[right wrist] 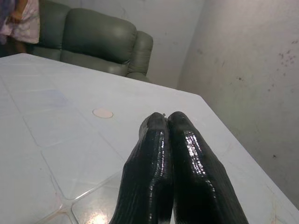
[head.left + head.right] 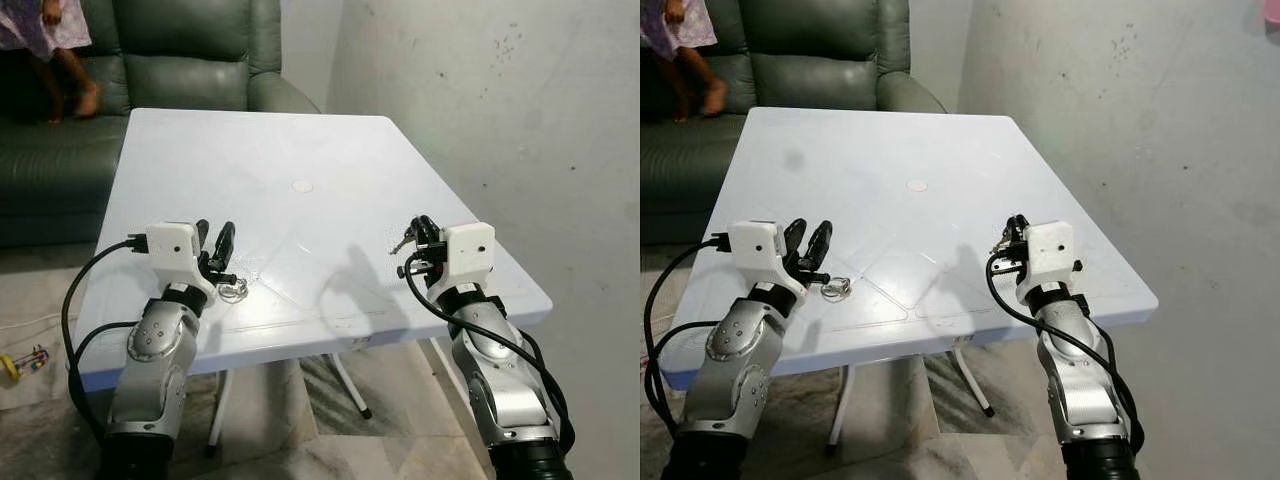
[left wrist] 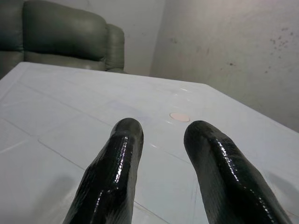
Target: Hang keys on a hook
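A small coil of wire lies on the white plastic table (image 2: 300, 140) near its front left edge. My left gripper (image 2: 215, 232) hovers just behind and left of the coil, open and empty, with its fingers (image 3: 124, 140) apart. Over the table's front right part, my right gripper (image 2: 418, 228) is shut. A small metal piece (image 2: 401, 241) sticks out at its tip, and its end (image 1: 164, 114) peeks between the closed fingers. It is too small to tell whether this is a key or a hook.
A round cap (image 2: 302, 185) marks the table's middle. A grey-green sofa (image 2: 190, 50) stands behind the table, and a person's legs (image 2: 70, 85) rest on it at the far left. A bare wall (image 2: 520, 120) runs along the right. A toy (image 2: 25, 362) lies on the floor to the left.
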